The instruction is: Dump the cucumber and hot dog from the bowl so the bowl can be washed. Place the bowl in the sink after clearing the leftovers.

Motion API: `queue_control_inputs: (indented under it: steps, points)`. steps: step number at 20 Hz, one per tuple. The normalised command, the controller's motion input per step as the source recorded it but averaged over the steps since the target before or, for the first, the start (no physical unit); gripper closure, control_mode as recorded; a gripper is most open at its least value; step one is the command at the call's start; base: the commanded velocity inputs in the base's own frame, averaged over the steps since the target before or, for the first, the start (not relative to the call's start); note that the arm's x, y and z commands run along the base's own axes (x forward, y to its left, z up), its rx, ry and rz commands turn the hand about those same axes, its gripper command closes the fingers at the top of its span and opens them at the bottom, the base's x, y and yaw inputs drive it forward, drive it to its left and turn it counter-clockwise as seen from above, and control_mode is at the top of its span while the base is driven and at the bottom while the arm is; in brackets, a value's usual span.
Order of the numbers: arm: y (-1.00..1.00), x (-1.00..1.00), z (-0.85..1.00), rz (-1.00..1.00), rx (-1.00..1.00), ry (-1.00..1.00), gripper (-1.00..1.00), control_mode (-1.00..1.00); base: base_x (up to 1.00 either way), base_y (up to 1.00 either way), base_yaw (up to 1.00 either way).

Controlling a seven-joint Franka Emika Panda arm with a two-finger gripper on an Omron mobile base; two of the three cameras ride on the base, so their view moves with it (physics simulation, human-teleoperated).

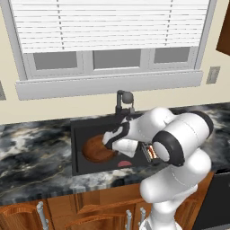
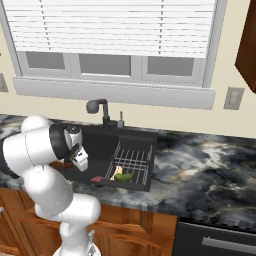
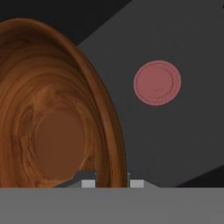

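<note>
**kitchen_lurker:** So how far along is it? From where I'm standing the gripper (image 3: 113, 183) is clamped tight on the rim of the wooden bowl (image 1: 96, 150), one finger inside the rim and one outside. The bowl hangs tipped on its side right at the fingertips, down in the black sink (image 1: 81, 130).

**panda_watcher:** Yeah, and the bowl looks empty to me, nothing but wood grain inside. The cucumber (image 2: 125, 177) and hot dog (image 2: 116, 173) are lying together at the wire rack (image 2: 131, 161) end of the sink, well off to the gripper's side. So I'd call the dumping part done.

**kitchen_lurker:** Agreed. The red drain (image 3: 157, 83) sits just past the bowl, ahead of the gripper.

**panda_watcher:** What's left is basically setting the bowl down on the sink floor and letting go. I can't tell if it's touching bottom already. The faucet (image 1: 124, 99) is behind the hand, up on the bench (image 1: 36, 143).
</note>
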Motion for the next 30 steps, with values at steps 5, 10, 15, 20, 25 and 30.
queue_control_inputs:
  steps: [5, 10, 15, 20, 25, 30]
  points:
    - [0.00, 0.08, -0.08, -0.05, 0.00, 0.00, 1.00, -1.00, 0.00, 0.00, 0.00]
    - [0.00, 0.00, -0.16, -0.01, -0.01, 0.00, 1.00, -1.00, 0.00, 0.00, 0.00]
    - [0.00, 0.00, -0.17, -0.01, -0.02, 0.00, 1.00, -1.00, 0.00, 0.00, 0.00]
    - [0.04, 0.00, -0.15, -0.01, -0.04, 0.00, 1.00, -1.00, 0.00, 0.00, 0.00]
    - [0.02, 0.11, -0.10, -0.01, -0.06, 0.00, 1.00, -1.00, 0.00, 0.00, 0.00]
    - [0.05, 0.29, -0.14, -0.03, -0.05, 0.00, 1.00, -1.00, 0.00, 0.00, 0.00]
